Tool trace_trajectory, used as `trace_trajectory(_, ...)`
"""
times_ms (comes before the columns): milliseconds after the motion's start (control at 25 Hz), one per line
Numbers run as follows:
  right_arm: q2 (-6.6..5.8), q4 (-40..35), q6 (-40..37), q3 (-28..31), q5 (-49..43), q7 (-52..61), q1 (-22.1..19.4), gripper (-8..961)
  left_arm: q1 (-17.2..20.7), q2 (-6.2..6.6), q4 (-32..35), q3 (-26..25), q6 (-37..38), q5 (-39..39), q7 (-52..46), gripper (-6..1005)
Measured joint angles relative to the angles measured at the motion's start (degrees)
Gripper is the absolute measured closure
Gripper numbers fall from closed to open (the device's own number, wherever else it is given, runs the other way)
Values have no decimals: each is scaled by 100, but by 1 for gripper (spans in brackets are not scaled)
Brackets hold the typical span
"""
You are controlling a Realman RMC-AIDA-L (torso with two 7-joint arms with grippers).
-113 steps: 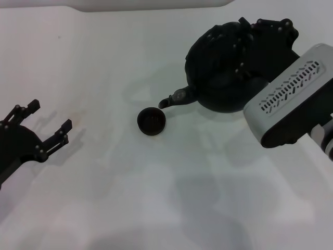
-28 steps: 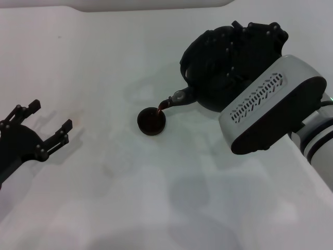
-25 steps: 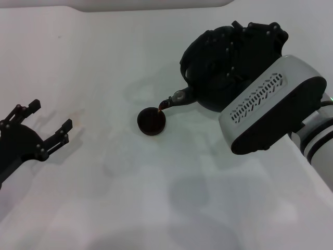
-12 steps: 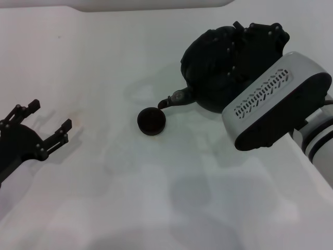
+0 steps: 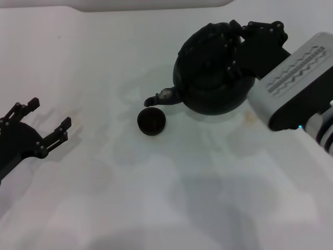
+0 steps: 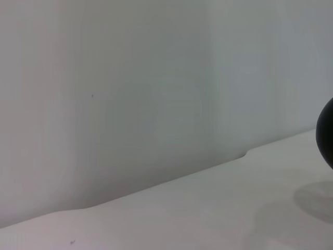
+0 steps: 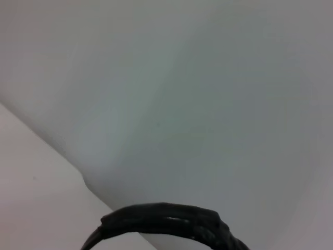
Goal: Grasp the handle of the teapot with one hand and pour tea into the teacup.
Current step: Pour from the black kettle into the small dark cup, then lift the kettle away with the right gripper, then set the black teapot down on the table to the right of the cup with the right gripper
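No brand, label or writing can be read on anything here. The white table (image 5: 156,198) is smooth and matte, carrying only soft grey shadows; at its far edge it meets a plain pale wall (image 6: 130,78), which fills most of both wrist views.

The teapot (image 5: 208,78) sits at about 1 o'clock from the table's middle in the head view, its round black body close to level and its spout (image 5: 158,98) pointing toward 8 o'clock, the black tip just beyond the teacup's rim on the far side. Whether the pot's base rests on the table or hangs just above it cannot be told. The teacup (image 5: 151,121) stands upright on the table, near the centre, at roughly 7 o'clock from the teapot and just beside the spout end; its inside looks dark.

The right gripper (image 5: 244,44) reaches in from 3 o'clock, its black fingers closed around the handle (image 7: 166,221) over the top of the teapot; in the right wrist view the handle shows as a thick ribbed black arc against the wall. The white-cased forearm lies behind it toward the right edge.

The left gripper (image 5: 44,127) is parked at 9 o'clock, well apart from the cup and pot, its fingers spread wide and holding nothing. The left wrist view catches only a sliver of the teapot's dark body.
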Motion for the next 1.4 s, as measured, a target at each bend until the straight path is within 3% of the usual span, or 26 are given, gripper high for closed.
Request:
trace_trajectory(680,96,-758,1850,1883,146,800,50,844,-237,0,147,6,164,-4,0,143)
trace_trajectory(1120,92,-1692,5084,3722,1277,605,130,844,-334,0,150,14,281,-2,0,141)
trace_trajectory(1400,91,-2353,6000,3990,1584,23,321,843,-386,0,149,26,300,0,0,140)
